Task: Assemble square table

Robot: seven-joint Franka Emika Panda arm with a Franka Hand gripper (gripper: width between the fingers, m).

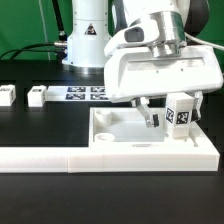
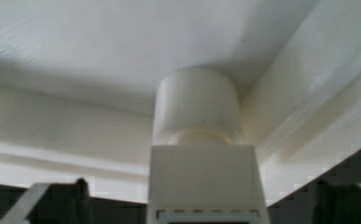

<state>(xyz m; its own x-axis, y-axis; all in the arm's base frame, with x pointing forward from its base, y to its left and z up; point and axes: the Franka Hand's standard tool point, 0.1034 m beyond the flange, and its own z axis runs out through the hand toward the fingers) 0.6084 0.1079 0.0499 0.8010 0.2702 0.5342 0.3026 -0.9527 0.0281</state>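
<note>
The pincer (image 1: 172,113) is released, its fingers (image 2: 49,198) straddling a leg (image 1: 181,113) without touching it. The leg stands upright in the slab's (image 1: 126,140) right corner, right of frame centre, with its long axis vertical, directly beneath the pincer.

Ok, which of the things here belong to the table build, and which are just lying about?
Part of the build: square slab; tagged leg at its corner on the exterior view's right; loose leg and second loose leg on the exterior view's left. A fourth leg is not in view.
Just lying about: L-shaped barrier in front of the slab; marker board behind it.
</note>
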